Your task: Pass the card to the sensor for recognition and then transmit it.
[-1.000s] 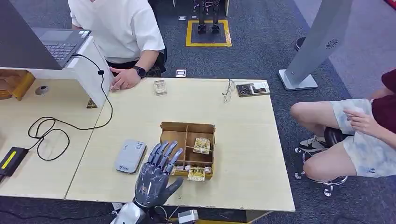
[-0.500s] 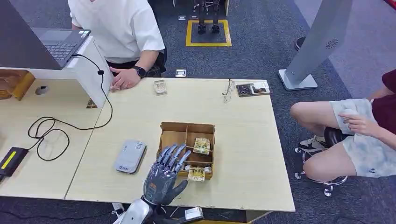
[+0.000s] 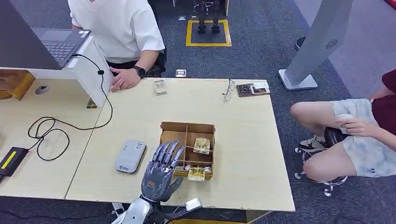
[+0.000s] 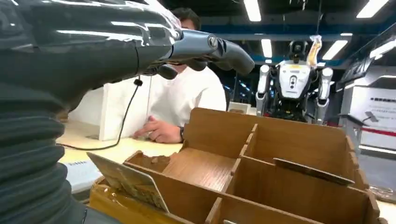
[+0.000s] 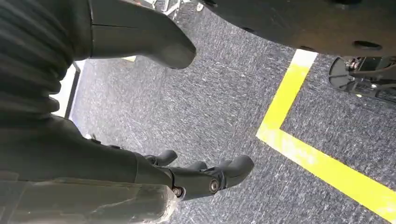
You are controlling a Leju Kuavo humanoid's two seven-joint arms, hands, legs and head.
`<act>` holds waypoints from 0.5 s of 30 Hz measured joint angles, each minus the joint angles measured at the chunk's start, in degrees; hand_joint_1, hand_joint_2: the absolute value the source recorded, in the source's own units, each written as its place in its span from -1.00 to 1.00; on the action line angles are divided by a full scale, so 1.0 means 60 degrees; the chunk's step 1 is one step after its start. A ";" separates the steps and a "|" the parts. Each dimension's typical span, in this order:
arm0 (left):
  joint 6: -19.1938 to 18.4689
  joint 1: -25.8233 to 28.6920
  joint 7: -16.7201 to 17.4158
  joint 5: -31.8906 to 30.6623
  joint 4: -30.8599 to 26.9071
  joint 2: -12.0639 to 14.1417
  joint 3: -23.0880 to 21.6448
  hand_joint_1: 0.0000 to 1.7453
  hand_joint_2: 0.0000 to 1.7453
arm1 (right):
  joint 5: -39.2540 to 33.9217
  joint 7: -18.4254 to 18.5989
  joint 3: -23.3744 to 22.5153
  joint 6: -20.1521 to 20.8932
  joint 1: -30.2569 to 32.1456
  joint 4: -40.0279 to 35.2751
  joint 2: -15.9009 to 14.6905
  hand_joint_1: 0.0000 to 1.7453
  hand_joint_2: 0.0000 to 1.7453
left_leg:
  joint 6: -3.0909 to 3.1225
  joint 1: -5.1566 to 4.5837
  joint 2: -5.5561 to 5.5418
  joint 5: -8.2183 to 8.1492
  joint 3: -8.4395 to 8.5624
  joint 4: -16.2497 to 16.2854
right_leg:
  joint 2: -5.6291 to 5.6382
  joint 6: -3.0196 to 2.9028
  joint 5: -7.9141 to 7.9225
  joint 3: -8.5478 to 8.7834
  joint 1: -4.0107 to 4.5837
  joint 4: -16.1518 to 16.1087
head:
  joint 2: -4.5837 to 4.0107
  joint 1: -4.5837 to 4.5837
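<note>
Two hands belong to this robot. The left hand [image 3: 160, 171] hovers over the near edge of the counter [image 3: 243, 140], fingers [image 3: 167, 152] spread apart and holding nothing, their tips reaching over the near-left part of the wooden divided box [image 3: 187, 149]. The right hand [image 5: 196, 177] hangs beside the body above the grey carpet [image 5: 210, 107] with its yellow floor line [image 5: 299, 144]; its fingers are open and extended with nothing in them.

Judging by this, the step in hand is the first one: reaching for a card, with nothing grasped yet. A card [image 3: 196, 173] lies at the box's near edge, just beside the left hand on its right; in the left wrist view a card [image 4: 128, 179] leans tilted against the box's near wall, just below and ahead of the hand. Another card [image 3: 202, 145] lies in a farther right compartment. The next move probably calls for lowering the fingers onto the near card and pinching its thin edge, which the low dividers may make awkward.

Left of the box, on the counter, sits the grey sensor [image 3: 130, 156], close to the hand, so the carry afterwards should be short. Farther off, a loose card [image 3: 160, 87] lies near the far edge, beside a seated person's hand [image 3: 122, 79] and a laptop [image 3: 51, 44] on a white stand.
</note>
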 joint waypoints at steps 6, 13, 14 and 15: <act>-0.0131 0.0013 0.0706 -0.0473 0.0004 -0.0113 0.0069 -1.00 1.00 | -0.0025 0.0007 -0.0018 -0.0007 0.0001 -0.0004 0.0007 -1.00 1.00 | 0.0000 0.0000 0.0000 0.0000 -0.0002 0.0000 | -0.0001 0.0000 0.0000 0.0000 0.0000 0.0000 | 0.0000 0.0000; -0.0357 0.0033 0.1041 -0.0987 0.0000 -0.0182 0.0240 -1.00 1.00 | -0.0022 0.0025 -0.0062 -0.0007 0.0002 -0.0004 0.0015 -1.00 1.00 | 0.0000 0.0000 0.0000 0.0000 -0.0001 0.0000 | -0.0001 0.0000 0.0000 0.0000 0.0000 0.0000 | 0.0000 0.0000; -0.0393 0.0036 0.1077 -0.1085 0.0004 -0.0182 0.0251 -1.00 1.00 | -0.0022 0.0026 -0.0073 -0.0007 0.0002 -0.0004 0.0015 -1.00 1.00 | 0.0000 0.0000 0.0000 0.0000 -0.0001 0.0000 | -0.0001 0.0000 0.0000 0.0000 0.0000 0.0000 | 0.0000 0.0004; -0.0415 0.0039 0.1103 -0.1150 0.0004 -0.0182 0.0259 -1.00 1.00 | -0.0022 0.0025 -0.0080 -0.0007 0.0002 -0.0004 0.0015 -1.00 1.00 | 0.0000 0.0000 0.0000 0.0000 -0.0001 0.0000 | -0.0001 0.0000 0.0000 0.0000 0.0000 0.0000 | 0.0000 0.0000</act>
